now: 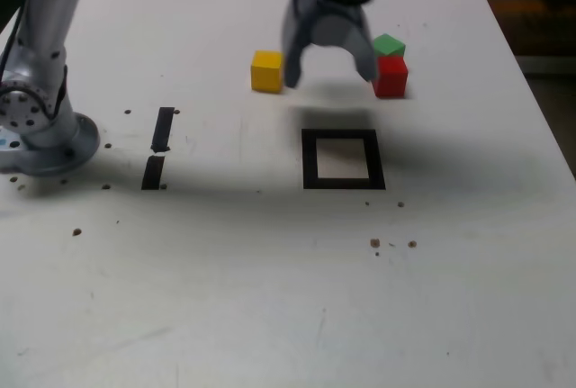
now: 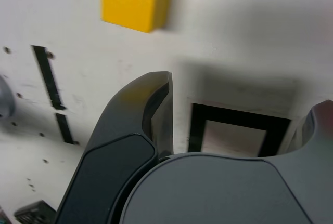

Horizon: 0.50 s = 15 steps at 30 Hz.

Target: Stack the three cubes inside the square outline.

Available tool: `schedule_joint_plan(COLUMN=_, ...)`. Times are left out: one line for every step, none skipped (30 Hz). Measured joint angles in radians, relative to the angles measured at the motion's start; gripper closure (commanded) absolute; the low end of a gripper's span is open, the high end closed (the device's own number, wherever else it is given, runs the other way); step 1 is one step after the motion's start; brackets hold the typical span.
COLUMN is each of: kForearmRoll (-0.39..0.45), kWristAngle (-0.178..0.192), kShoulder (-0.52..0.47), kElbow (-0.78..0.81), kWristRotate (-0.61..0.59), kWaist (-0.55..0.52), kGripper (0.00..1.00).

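In the exterior view a yellow cube [image 1: 267,71] sits alone on the white table, left of my gripper [image 1: 329,71]. A red cube [image 1: 391,76] stands on the right, with a green cube [image 1: 389,45] close behind it. The gripper hangs above the table between the yellow and red cubes, open, with nothing between its fingers. The square outline [image 1: 310,161] of black tape lies just in front of it, with no cube inside. The wrist view shows the yellow cube [image 2: 136,0], one dark finger [image 2: 151,109] and part of the square outline [image 2: 237,116].
Two short black tape strips [image 1: 163,129] [image 1: 153,172] lie at the exterior view's left, near the arm's grey base [image 1: 40,131]. Small brown specks [image 1: 375,243] dot the table. The table's right edge [image 1: 540,109] runs close past the red and green cubes.
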Motion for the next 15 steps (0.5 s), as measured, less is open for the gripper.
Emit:
schedule_joint_plan(kForearmRoll=0.013, kWristAngle=-0.009, kShoulder=0.031, kElbow=-0.033, kWristRotate=-0.006, kWaist=-0.002, kGripper=0.11)
schedule_joint_plan(kForearmRoll=0.036, kWristAngle=-0.015, kShoulder=0.059, kElbow=-0.068, kWristRotate=-0.013, kWaist=-0.003, kGripper=0.12)
schedule_joint_plan(kForearmRoll=0.054, kWristAngle=-0.016, kShoulder=0.076, kElbow=-0.096, kWristRotate=-0.017, kWaist=-0.003, kGripper=0.12)
schedule_joint_plan(kForearmRoll=0.074, kWristAngle=-0.014, kShoulder=0.087, kElbow=-0.13, kWristRotate=-0.019, kWaist=-0.001, kGripper=0.12)
schedule_joint_plan(kForearmRoll=0.091, kWristAngle=-0.012, kShoulder=0.091, kElbow=-0.163, kWristRotate=-0.019, kWaist=0.001, kGripper=0.12)
schedule_joint_plan(kForearmRoll=0.102, kWristAngle=-0.01, kShoulder=0.097, kElbow=-0.195, kWristRotate=-0.019, kWaist=0.003, kGripper=0.12)
schedule_joint_plan(kForearmRoll=0.11, kWristAngle=-0.007, kShoulder=0.107, kElbow=-0.228, kWristRotate=-0.02, kWaist=0.004, kGripper=0.13)
schedule_joint_plan(kForearmRoll=0.114, kWristAngle=-0.003, kShoulder=0.125, kElbow=-0.266, kWristRotate=-0.022, kWaist=0.004, kGripper=0.13)
schedule_joint_plan(kForearmRoll=0.114, kWristAngle=-0.001, kShoulder=0.143, kElbow=-0.299, kWristRotate=-0.024, kWaist=0.004, kGripper=0.13)
schedule_joint_plan(kForearmRoll=0.114, kWristAngle=0.002, kShoulder=0.159, kElbow=-0.332, kWristRotate=-0.027, kWaist=0.004, kGripper=0.13)
schedule_joint_plan(kForearmRoll=0.114, kWristAngle=0.006, kShoulder=0.17, kElbow=-0.363, kWristRotate=-0.029, kWaist=0.004, kGripper=0.13)
schedule_joint_plan(kForearmRoll=0.115, kWristAngle=0.009, kShoulder=0.175, kElbow=-0.392, kWristRotate=-0.031, kWaist=0.004, kGripper=0.13)
schedule_joint_plan(kForearmRoll=0.117, kWristAngle=0.014, kShoulder=0.175, kElbow=-0.426, kWristRotate=-0.033, kWaist=0.004, kGripper=0.13)
schedule_joint_plan(kForearmRoll=0.12, kWristAngle=0.017, kShoulder=0.175, kElbow=-0.456, kWristRotate=-0.034, kWaist=0.004, kGripper=0.13)
schedule_joint_plan(kForearmRoll=0.12, kWristAngle=0.021, kShoulder=0.175, kElbow=-0.473, kWristRotate=-0.034, kWaist=0.006, kGripper=0.13)
